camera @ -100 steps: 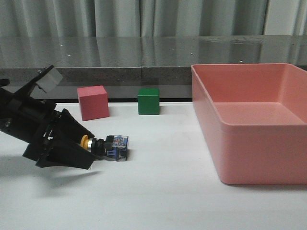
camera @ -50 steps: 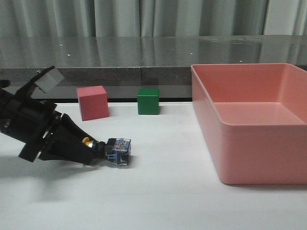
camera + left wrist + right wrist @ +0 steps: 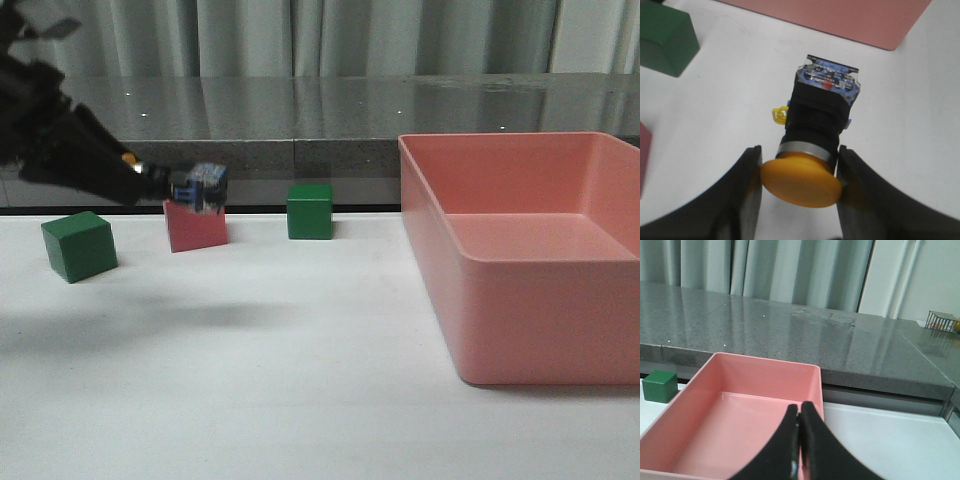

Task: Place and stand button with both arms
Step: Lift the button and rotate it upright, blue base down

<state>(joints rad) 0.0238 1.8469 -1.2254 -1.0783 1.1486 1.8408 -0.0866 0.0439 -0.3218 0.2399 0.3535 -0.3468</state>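
Holding the button [image 3: 197, 187] in the air, the left gripper [image 3: 799, 172] has its fingers [image 3: 751, 180] pressed against both sides of the yellow cap, blue-clear base pointing away from the arm. In the front view the button hangs above the white table [image 3: 300, 380], in front of the pink cube [image 3: 196, 228]. One green cube [image 3: 79, 246] sits left of it, another green cube [image 3: 310, 211] nearer the pink bin [image 3: 520, 250]. Right gripper [image 3: 800, 440]: fingers closed together on nothing, over the bin.
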